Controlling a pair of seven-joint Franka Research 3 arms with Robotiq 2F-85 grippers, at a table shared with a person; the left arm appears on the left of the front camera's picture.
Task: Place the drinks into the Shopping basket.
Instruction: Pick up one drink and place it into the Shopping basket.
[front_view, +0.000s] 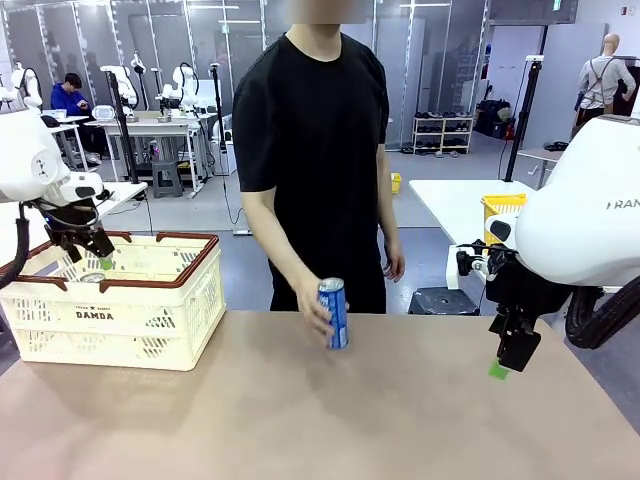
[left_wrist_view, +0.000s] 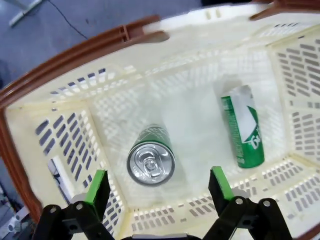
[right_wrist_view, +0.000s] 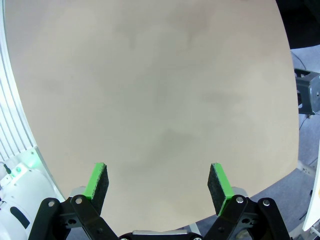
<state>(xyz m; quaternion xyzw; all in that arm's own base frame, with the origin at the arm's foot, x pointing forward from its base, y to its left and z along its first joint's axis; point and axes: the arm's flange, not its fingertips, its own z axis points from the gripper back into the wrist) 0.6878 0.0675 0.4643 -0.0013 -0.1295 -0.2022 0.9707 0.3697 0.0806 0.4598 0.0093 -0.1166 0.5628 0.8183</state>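
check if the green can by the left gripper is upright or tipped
Upright: the green can shows its round silver top from above, standing on the Shopping basket floor; the other green can lies on its side.

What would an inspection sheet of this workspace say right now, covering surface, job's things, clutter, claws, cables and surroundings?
Surface: tan table, no spill or damage seen.
Job's things: cream Shopping basket at the robot's left; inside it an upright green can and a lying green can; blue can upright mid-table, gripped by the person's hand.
Clutter: nothing seen.
Claws: left claw open, empty, above the basket; right claw open, empty, above the table.
Cables: black hose loops beside the right claw.
Surroundings: person across the table; yellow basket on a white table behind.
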